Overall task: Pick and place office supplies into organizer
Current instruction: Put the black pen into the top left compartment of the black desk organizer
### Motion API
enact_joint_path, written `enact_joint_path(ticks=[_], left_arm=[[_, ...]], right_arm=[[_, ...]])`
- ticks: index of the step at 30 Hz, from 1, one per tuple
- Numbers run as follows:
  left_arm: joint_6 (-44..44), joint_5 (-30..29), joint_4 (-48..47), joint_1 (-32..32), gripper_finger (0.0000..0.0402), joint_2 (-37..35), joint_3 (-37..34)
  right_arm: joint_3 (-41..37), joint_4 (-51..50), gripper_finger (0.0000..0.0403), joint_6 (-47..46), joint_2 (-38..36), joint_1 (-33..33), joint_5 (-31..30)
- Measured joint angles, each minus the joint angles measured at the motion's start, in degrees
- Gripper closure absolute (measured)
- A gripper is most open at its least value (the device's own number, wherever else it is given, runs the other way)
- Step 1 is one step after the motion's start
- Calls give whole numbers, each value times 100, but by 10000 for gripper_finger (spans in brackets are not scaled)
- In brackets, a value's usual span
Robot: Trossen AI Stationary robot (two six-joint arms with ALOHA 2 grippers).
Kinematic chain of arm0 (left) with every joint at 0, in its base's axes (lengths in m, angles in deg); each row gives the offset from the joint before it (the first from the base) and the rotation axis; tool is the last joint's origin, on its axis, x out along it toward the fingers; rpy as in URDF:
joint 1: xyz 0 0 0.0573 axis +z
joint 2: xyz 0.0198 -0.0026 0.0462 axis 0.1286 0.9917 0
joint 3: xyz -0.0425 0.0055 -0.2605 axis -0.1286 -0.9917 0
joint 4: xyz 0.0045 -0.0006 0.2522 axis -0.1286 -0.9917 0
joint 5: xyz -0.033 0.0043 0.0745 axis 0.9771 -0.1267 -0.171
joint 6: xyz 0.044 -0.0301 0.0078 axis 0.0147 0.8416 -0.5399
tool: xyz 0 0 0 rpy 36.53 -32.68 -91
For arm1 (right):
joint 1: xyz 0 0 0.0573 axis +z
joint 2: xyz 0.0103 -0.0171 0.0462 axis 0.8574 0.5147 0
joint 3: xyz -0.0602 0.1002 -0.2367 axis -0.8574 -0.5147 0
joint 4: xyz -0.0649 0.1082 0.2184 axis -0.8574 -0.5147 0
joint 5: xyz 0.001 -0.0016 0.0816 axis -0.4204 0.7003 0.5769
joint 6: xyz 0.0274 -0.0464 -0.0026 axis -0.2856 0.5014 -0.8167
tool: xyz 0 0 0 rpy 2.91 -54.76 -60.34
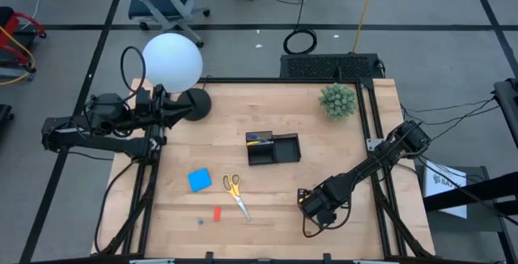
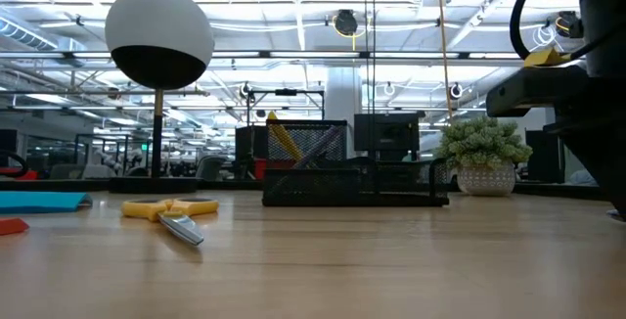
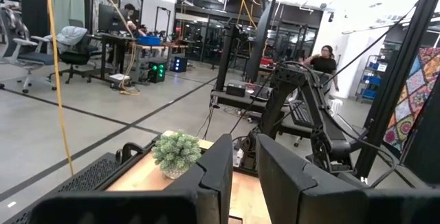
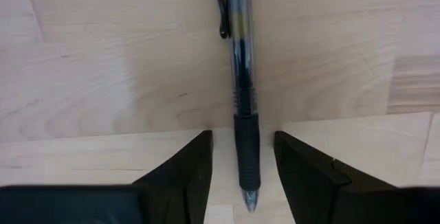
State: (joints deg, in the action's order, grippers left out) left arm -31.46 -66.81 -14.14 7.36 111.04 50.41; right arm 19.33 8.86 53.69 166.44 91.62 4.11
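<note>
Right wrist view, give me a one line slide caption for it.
Right tool open and low over the wooden table, its fingers straddling a black pen lying flat, not yet gripped.

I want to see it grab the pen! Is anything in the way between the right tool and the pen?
No, nothing visible is in the way. The right tool is open with its fingers on either side of the black pen, which lies flat on the bare wooden table.
</note>
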Motion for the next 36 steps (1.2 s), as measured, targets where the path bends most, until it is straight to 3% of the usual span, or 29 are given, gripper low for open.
enact_joint_path(ticks=[6, 15, 36], left_arm=[[-2, 0, 0, 0, 330, 0, 0], [0, 0, 0, 0, 330, 0, 0], [-1, 0, 0, 0, 330, -1, 0]], right_arm=[[-2, 13, 288, -9, 9, 0, -2], [-9, -9, 378, -13, 17, 0, 0], [59, -27, 378, -468, -87, -56, -10]])
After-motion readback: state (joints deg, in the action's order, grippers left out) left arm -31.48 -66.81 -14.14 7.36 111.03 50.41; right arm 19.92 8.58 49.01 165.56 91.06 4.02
